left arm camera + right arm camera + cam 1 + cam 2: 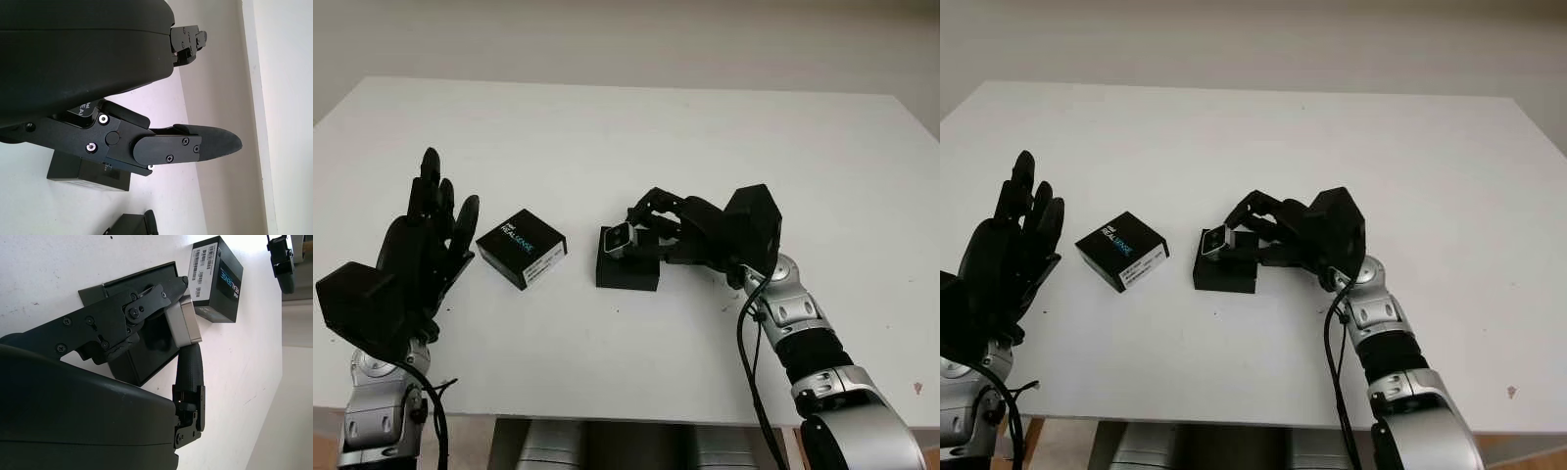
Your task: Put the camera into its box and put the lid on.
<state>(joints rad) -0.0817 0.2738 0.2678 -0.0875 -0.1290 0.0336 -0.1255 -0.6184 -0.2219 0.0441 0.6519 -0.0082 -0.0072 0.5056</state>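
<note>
Starting at the lower left of the head views, I have my left hand (423, 250) raised above the white table (636, 137), holding nothing, fingers extended wide and pointing toward the far edge. It hangs close beside the lid, apart from it.

Next, left of centre: the box lid (521, 248), a small black carton with RealSense lettering on top and a white label on its near side. It lies flat on the table, turned at an angle, well clear of the base. The left wrist view catches the same lid (88, 172) just past one black finger (195, 146), not touching it.

Centre of frame: the open box base (627, 267), black, sitting flat on the table. Right over its far left corner is the camera (619, 238), a small silver-grey block with a dark face.

My right hand (651, 227) comes in from the lower right, forearm stretched across the table, and is closed on the camera. In the right wrist view the camera (185, 323) is pinched between one finger (142, 298) along one side and another finger (190, 369) under its end, with the dark tray of the base (151, 360) directly behind it. I cannot tell whether the camera touches the base or hangs just above it.

Right side of the table is bare white surface.
</note>
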